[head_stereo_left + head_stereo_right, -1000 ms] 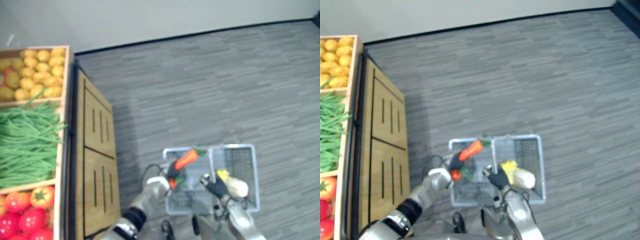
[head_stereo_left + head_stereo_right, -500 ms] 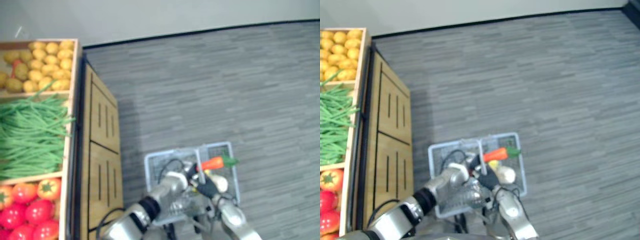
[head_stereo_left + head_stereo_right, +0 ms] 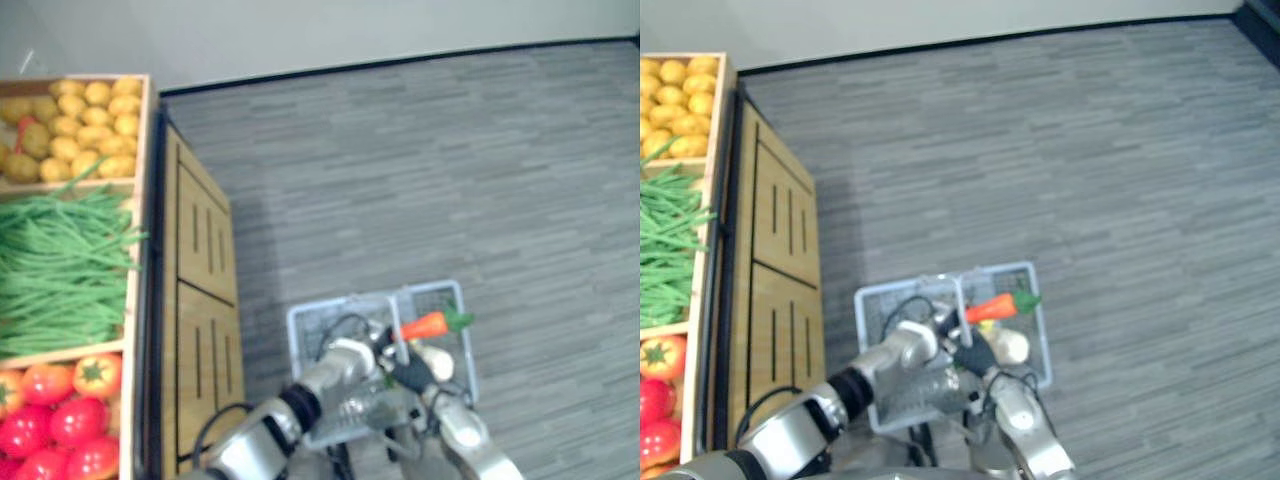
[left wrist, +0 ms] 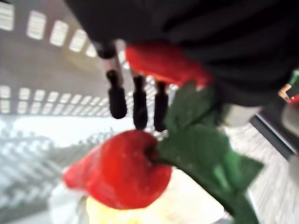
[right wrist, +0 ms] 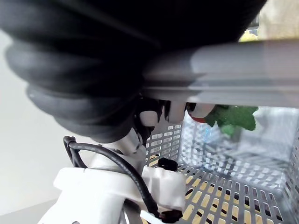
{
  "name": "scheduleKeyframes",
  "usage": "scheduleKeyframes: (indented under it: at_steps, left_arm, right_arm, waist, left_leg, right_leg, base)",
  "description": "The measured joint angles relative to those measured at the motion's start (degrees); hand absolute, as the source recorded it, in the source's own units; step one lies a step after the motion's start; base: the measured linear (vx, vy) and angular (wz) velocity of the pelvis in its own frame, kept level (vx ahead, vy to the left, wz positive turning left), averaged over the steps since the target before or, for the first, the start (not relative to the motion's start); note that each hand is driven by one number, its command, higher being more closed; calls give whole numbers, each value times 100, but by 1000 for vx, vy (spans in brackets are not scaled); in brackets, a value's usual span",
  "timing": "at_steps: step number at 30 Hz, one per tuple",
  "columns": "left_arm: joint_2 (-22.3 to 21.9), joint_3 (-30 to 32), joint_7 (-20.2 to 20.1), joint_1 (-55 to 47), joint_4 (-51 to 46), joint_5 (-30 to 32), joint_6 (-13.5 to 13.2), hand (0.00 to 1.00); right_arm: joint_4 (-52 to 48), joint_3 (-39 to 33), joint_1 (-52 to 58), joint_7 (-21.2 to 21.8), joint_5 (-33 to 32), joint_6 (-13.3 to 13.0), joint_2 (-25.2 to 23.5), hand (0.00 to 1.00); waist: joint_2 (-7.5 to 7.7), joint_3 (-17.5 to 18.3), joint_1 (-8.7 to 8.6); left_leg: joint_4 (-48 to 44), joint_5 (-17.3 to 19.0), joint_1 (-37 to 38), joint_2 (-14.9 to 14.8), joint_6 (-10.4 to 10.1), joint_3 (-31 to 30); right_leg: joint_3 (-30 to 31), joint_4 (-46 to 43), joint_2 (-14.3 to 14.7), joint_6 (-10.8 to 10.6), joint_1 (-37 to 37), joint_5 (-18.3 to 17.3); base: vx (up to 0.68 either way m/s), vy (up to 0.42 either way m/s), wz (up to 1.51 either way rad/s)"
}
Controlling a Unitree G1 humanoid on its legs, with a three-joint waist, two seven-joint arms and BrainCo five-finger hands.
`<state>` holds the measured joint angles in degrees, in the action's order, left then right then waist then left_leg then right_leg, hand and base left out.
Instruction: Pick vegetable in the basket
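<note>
An orange carrot (image 3: 424, 325) with a green top lies level over the right half of the grey plastic basket (image 3: 305, 325). In the left wrist view the carrot (image 4: 117, 172) is over a pale yellow vegetable (image 4: 154, 210). My left hand (image 3: 383, 345) holds the carrot. A second red piece (image 4: 163, 63) shows under the palm. My right hand (image 3: 410, 372) is shut on the basket's handle (image 5: 210, 56) and carries the basket above the floor.
A wooden stall (image 3: 200, 280) stands at the left. It holds crates of yellow potatoes (image 3: 80, 125), green beans (image 3: 60, 270) and tomatoes (image 3: 50, 420). Grey floor (image 3: 480, 180) stretches ahead and to the right, up to a wall.
My left hand carried the carrot from the basket's left half across the handle to its right half. It has hardly moved in the last half second. The whole picture shifted.
</note>
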<state>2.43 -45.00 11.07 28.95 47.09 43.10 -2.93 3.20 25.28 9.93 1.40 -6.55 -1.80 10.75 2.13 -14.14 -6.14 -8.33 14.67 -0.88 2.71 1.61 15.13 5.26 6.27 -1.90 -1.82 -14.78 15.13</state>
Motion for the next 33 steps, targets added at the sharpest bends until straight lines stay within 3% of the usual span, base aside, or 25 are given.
scheduleKeyframes:
  at_steps: [6, 13, 17, 19, 21, 23, 27, 29, 30, 33]
  left_arm:
    - [-2, 61, -22, -75, -121, -250, 35, 0]
    - [-135, 547, -21, -373, -143, -456, 42, 0]
    - [-176, 751, 60, -383, -136, -461, 72, 0]
    - [-64, 970, 94, -494, -333, -520, 59, 0]
    - [392, 1173, -257, -1131, -1415, -1237, -281, 0]
    - [897, 1383, -477, -1677, -2361, -1865, -497, 0]
    - [1733, 2677, -976, -2584, -3618, -3910, -653, 0]
    - [1805, 3068, -1149, -2726, -3752, -4547, -664, 0]
    - [1750, 3405, -1310, -2831, -3754, -5179, -667, 0]
    - [1514, 3952, -1517, -3028, -3530, -5947, -673, 0]
  right_arm:
    - [-7, -107, 67, -118, 228, -1, -142, 100]
    - [302, -570, 222, -129, 672, -44, -739, 100]
    - [902, -1072, 43, -131, 790, -151, -1158, 100]
    - [1158, -1565, -101, -329, 781, -126, -1277, 100]
    - [1859, -2962, -540, -869, 764, 126, -1171, 100]
    - [2322, -3558, -619, -1050, 682, 291, -870, 100]
    - [2770, -4265, -405, -1216, 534, 388, -563, 100]
    - [2980, -4312, -354, -1218, 557, 447, -477, 100]
    - [3126, -4350, -300, -1210, 628, 494, -451, 100]
    - [3295, -4563, -293, -1179, 646, 538, -482, 100]
  waist:
    - [0, 0, -11]
    - [-7, 0, -109]
    - [-65, 24, -116]
    - [-151, 57, -126]
    - [-317, 116, -104]
    - [-448, 149, -26]
    - [-584, 223, 35]
    - [-595, 230, 68]
    - [-619, 276, 182]
    - [-650, 355, 227]
  left_leg:
    - [4, 0, 1, -20, 0, -41]
    - [51, 77, 347, -131, -121, -149]
    - [100, 74, 468, -226, -128, -127]
    - [122, 77, 520, -292, -143, -150]
    - [134, 87, 549, -348, -159, -181]
    - [198, 86, 647, -380, -164, -193]
    - [222, 79, 747, -404, -180, -307]
    - [220, 84, 786, -408, -188, -347]
    - [218, 102, 784, -415, -216, -343]
    - [219, 125, 787, -427, -255, -375]
  right_leg:
    - [-55, -2, 12, 5, 8, -6]
    - [-201, 34, 72, -2, 438, -106]
    - [-208, 32, 188, 49, 471, -151]
    - [-255, 12, 243, 83, 512, -180]
    - [-329, 1, 286, 86, 549, -208]
    - [-347, 2, 322, 95, 626, -247]
    - [-459, 34, 315, 124, 768, -330]
    - [-493, 36, 305, 122, 823, -344]
    - [-505, 36, 307, 135, 837, -377]
    - [-547, 37, 310, 159, 848, -399]
  base:
    - [54, -5, 3]
    - [41, 2, 10]
    - [98, -18, -5]
    - [143, -25, 2]
    - [116, -2, 9]
    - [72, 23, 5]
    - [17, 28, 14]
    - [-16, 26, 15]
    - [0, 0, 0]
    - [0, 14, 5]
